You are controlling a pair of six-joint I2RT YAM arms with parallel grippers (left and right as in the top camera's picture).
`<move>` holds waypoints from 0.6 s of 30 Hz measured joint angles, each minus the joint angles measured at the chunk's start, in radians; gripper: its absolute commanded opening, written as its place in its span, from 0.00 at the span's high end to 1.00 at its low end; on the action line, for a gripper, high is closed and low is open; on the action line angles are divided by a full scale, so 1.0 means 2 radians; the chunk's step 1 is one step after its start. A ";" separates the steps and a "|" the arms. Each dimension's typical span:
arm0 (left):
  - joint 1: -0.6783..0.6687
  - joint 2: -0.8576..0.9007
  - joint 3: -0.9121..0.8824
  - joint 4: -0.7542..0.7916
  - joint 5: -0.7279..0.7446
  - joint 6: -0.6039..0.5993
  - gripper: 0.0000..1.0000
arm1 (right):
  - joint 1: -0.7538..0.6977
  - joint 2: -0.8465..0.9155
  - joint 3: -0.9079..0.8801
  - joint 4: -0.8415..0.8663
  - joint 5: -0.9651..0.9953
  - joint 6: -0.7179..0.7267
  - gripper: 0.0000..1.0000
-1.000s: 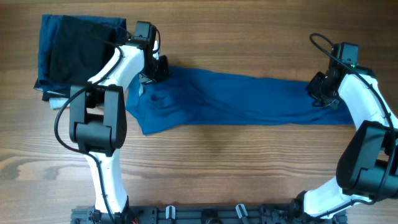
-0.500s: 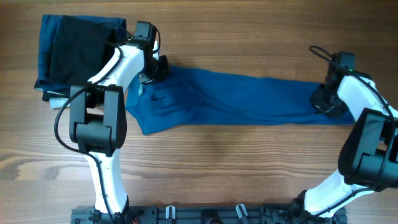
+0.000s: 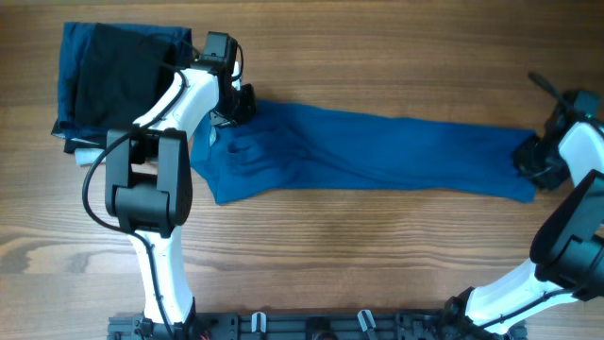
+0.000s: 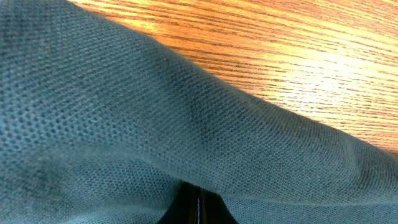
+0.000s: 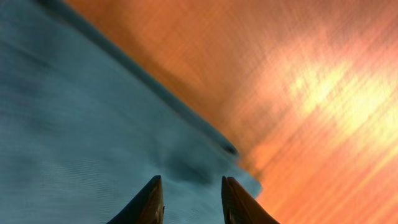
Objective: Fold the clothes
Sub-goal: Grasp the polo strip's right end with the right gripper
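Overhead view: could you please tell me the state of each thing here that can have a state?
polo shirt: unfolded, stretched into a long band, held at the left end.
left pincer: shut on the shirt's left end.
right pincer: opening at the shirt's right end, fingers slightly apart.
dark garments: folded, in a pile.

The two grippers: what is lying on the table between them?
Only the shirt. It runs as one long blue band from the left gripper to the right gripper. The overhead view shows this.
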 measured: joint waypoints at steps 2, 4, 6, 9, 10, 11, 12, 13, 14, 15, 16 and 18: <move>0.000 0.000 0.000 0.000 0.000 0.000 0.95 | -0.005 0.000 0.024 0.008 -0.042 -0.035 0.57; 0.000 0.000 0.000 0.000 0.000 0.000 0.93 | -0.018 0.000 0.038 0.028 -0.099 -0.075 0.57; 0.000 0.000 0.000 0.000 0.000 0.000 0.91 | -0.036 -0.001 0.043 0.043 -0.145 -0.104 0.57; 0.000 0.000 0.001 0.000 -0.003 0.000 0.91 | -0.060 -0.001 0.043 0.055 -0.177 -0.134 0.57; 0.000 0.000 0.001 0.000 -0.003 0.000 0.91 | -0.076 -0.001 0.043 0.065 -0.191 -0.159 0.57; 0.000 0.000 0.001 0.000 -0.003 0.000 0.91 | -0.085 -0.001 0.043 0.072 -0.199 -0.175 0.57; 0.000 0.000 0.001 0.000 -0.003 0.000 0.91 | -0.091 -0.001 0.043 0.077 -0.207 -0.187 0.57; 0.000 0.000 0.001 0.000 -0.003 0.000 0.91 | -0.095 -0.001 0.043 0.080 -0.220 -0.203 0.56; 0.000 0.000 0.001 0.000 -0.003 0.000 0.91 | -0.095 -0.001 0.043 0.081 -0.233 -0.215 0.57; 0.000 0.000 0.001 0.000 -0.003 0.000 0.92 | -0.094 -0.001 0.043 0.082 -0.247 -0.227 0.57; 0.000 0.000 0.001 0.000 -0.003 0.000 0.92 | -0.093 -0.001 0.043 0.083 -0.259 -0.238 0.57; 0.000 0.000 0.001 0.000 -0.004 0.000 0.92 | -0.091 0.001 0.043 0.088 -0.273 -0.254 0.58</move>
